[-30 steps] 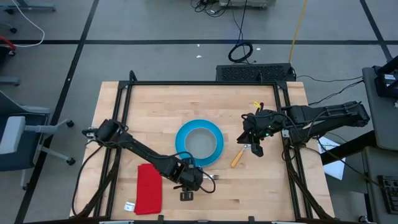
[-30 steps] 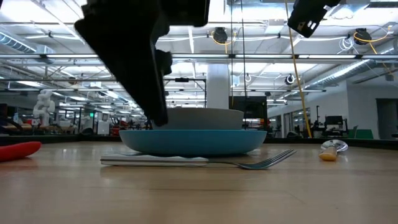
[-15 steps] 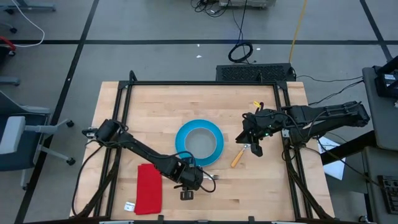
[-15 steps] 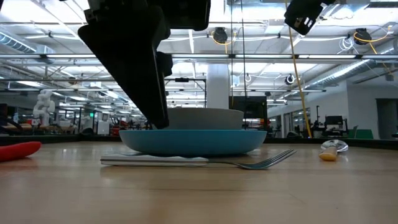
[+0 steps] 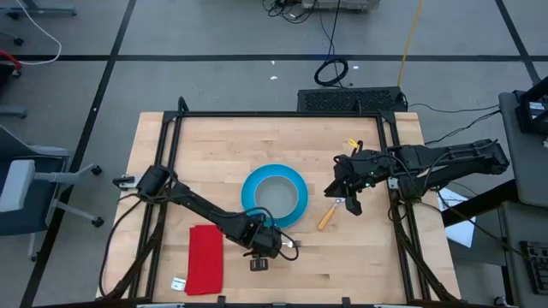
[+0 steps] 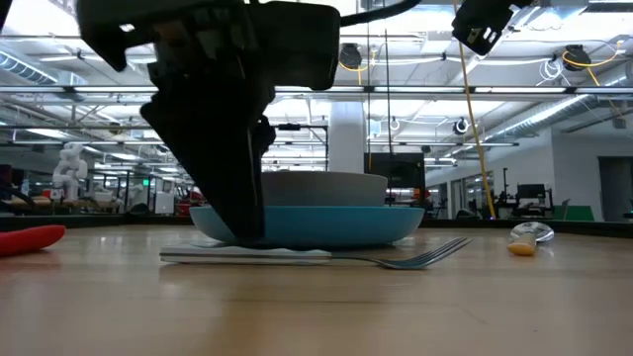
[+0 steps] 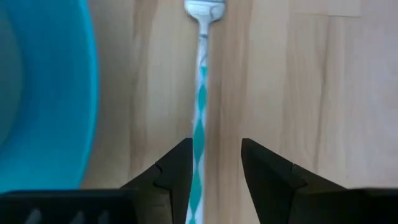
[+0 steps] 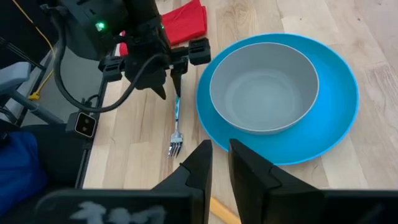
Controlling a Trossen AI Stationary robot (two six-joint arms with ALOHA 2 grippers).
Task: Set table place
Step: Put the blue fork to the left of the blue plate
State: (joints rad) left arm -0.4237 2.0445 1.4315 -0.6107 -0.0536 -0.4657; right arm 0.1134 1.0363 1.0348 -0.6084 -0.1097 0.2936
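The silver fork (image 5: 289, 245) lies flat on the table just near of the blue plate (image 5: 250, 192), which holds the grey bowl (image 5: 274, 195). My left gripper (image 7: 214, 146) is open and points down. Its fingers straddle the fork's handle (image 7: 200, 93), low at the table in the low view (image 6: 242, 222). The orange-handled spoon (image 5: 328, 216) lies right of the plate. My right gripper (image 5: 351, 204) hovers above the spoon, its fingers a narrow gap apart and holding nothing. My left gripper comes at the fork from above, with its fingers on either side of the handle. The handle (image 7: 198, 163) runs close along one finger (image 7: 177, 168). I cannot tell whether that finger touches it. The fork lies flat on the table.
A red folded cloth (image 5: 205, 257) lies at the near left, beside a small white tag (image 5: 178, 283). Black rails (image 5: 274, 115) frame the tabletop. Bare wood shows at the far side and the near right.
My left gripper has come down to the table over the fork's handle and shifted slightly toward the plate. The fork, plate, bowl and spoon have stayed where they were.
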